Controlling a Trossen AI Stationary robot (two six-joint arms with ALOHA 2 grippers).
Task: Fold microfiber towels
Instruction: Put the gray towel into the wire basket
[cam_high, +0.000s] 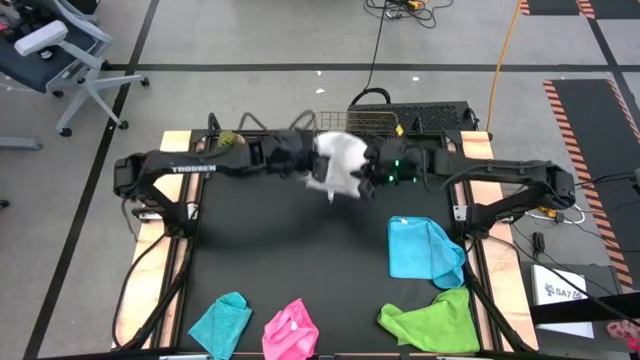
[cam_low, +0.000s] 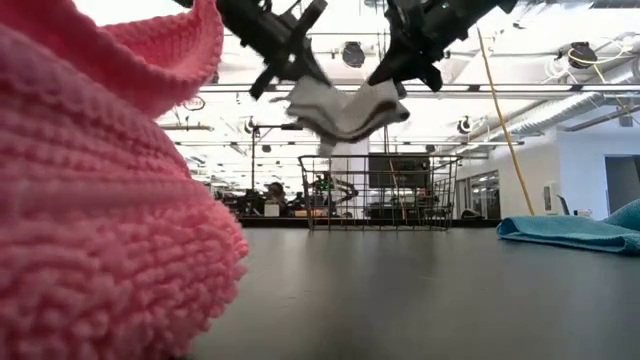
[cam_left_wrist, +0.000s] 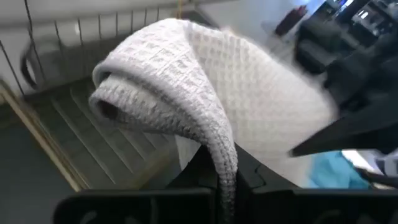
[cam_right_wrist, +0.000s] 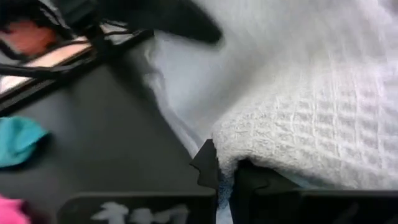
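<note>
High view has both arms meeting mid-air near the table's far edge, left gripper (cam_high: 305, 165) and right gripper (cam_high: 368, 172) each clamped on the white towel (cam_high: 338, 160), which hangs bunched between them, just in front of the wire basket (cam_high: 368, 122).

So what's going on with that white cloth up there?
Both end effectors, left and right, shut on white towel, lifted above the table. Wire basket behind. Nothing in the way.

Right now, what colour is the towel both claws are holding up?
White towel, with a waffle weave; the left wrist view shows it best.
</note>
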